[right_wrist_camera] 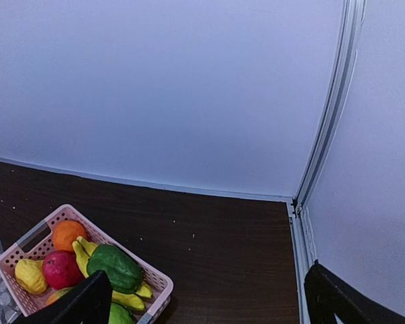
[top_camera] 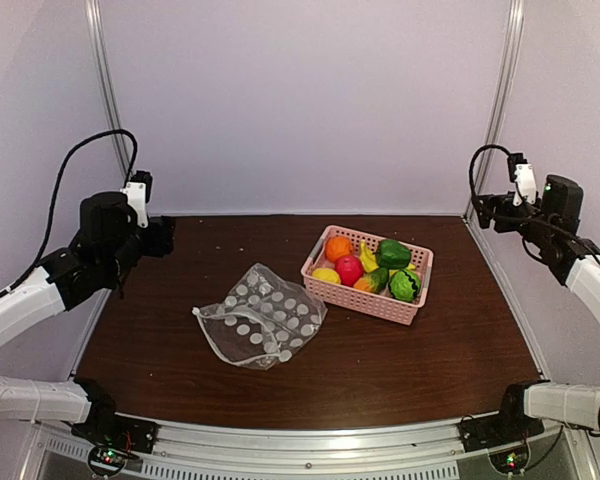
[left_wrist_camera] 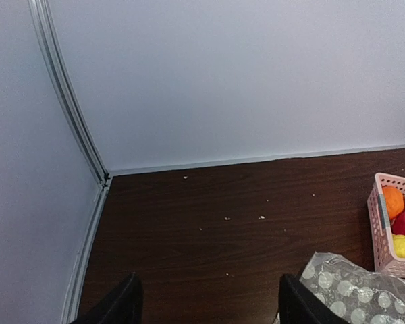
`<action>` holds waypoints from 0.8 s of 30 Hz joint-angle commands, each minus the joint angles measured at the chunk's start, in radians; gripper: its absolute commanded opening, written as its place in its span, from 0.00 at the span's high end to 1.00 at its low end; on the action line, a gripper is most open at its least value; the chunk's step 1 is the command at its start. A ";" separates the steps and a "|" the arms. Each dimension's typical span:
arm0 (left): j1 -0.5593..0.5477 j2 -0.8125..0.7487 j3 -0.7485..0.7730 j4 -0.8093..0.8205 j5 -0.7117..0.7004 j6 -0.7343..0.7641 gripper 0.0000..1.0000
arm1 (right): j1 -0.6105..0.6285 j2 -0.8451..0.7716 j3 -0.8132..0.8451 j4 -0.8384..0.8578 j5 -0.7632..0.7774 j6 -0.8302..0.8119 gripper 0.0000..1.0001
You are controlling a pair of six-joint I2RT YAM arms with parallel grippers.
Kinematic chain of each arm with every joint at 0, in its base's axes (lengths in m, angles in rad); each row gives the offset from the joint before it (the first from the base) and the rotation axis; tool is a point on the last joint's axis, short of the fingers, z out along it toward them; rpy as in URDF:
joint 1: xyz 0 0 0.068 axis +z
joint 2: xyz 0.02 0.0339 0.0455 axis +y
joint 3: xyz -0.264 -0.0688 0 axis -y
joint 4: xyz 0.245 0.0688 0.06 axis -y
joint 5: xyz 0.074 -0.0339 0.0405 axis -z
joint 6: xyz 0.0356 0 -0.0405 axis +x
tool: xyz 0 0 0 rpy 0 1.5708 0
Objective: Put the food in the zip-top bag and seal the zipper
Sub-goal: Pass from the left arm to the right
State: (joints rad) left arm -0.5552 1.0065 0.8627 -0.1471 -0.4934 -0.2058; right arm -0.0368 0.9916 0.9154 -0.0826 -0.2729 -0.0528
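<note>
Pin the bag [top_camera: 260,315] with the left gripper [left_wrist_camera: 212,309] and open its mouth before carrying food [top_camera: 368,265] over from the basket [top_camera: 365,303] with the right gripper [right_wrist_camera: 209,304]. Start from both grippers spread wide, empty, well above the table [top_camera: 430,360]. Find the bag crumpled just left of the basket, long axis slanting near-left to far-right, zipper [top_camera: 220,338] seemingly along the near-left edge

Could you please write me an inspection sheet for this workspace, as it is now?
Surface: dark wooden table, a few pale crumbs at the back left.
Job's things: toy food all in the pink basket; dotted bag lies crumpled left of it, no food seen inside.
Clutter: nothing seen.
Grippers: left gripper and right gripper raised, open, holding nothing.
Cables: black cable loops above the left arm, another above the right.
Surroundings: plain white walls, metal corner rails.
</note>
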 commanded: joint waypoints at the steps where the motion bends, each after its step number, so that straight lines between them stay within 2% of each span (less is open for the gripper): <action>1: 0.021 -0.069 -0.090 -0.031 0.119 -0.155 0.34 | -0.015 -0.001 -0.074 0.012 0.017 -0.029 0.01; 6: 0.034 -0.121 -0.216 -0.036 0.285 -0.310 0.43 | -0.012 -0.004 -0.121 -0.050 -0.112 -0.147 0.01; 9: 0.024 -0.140 -0.290 -0.026 0.380 -0.384 0.47 | 0.060 0.010 -0.105 -0.116 -0.124 -0.223 0.03; 15: -0.011 -0.150 -0.383 -0.035 0.458 -0.491 0.49 | 0.377 0.108 -0.013 -0.269 -0.046 -0.396 0.11; 18: -0.055 -0.126 -0.409 -0.020 0.471 -0.535 0.48 | 0.529 0.191 0.040 -0.298 -0.036 -0.423 0.14; 24: -0.139 -0.010 -0.418 -0.007 0.423 -0.636 0.48 | 0.792 0.415 0.184 -0.359 -0.041 -0.420 0.28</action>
State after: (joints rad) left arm -0.6575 0.9352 0.4587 -0.1925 -0.0669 -0.7380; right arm 0.6350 1.3010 1.0142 -0.3595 -0.3252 -0.4522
